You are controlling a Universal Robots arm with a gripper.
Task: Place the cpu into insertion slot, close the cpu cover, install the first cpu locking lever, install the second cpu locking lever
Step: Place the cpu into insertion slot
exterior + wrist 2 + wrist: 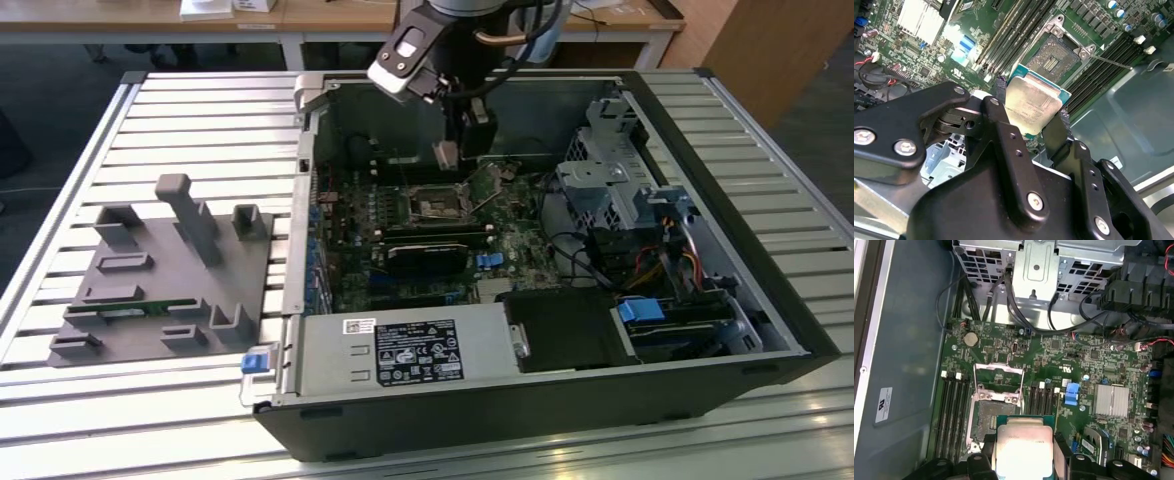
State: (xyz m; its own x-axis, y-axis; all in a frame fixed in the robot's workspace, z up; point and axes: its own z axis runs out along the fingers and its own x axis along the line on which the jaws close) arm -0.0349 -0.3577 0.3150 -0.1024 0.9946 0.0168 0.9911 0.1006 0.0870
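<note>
The cpu [1031, 107] is a small flat silver square. The jaws hold it by two of its edges. It hangs in the air just above the insertion slot [988, 412] and is not in it yet. The slot is a dark square on the green board [1079, 365]. The cpu cover [999, 374], a thin metal frame, is flipped open at one edge of the slot. Long black slots [954, 400] lie on both sides of it. The board is inside an open computer case [534, 400], and the slot sits toward the far side. The case rests on a ribbed surface [134, 120]. On the exterior view's left, beside the case, is a grey tray [160, 290] with little stands.
</note>
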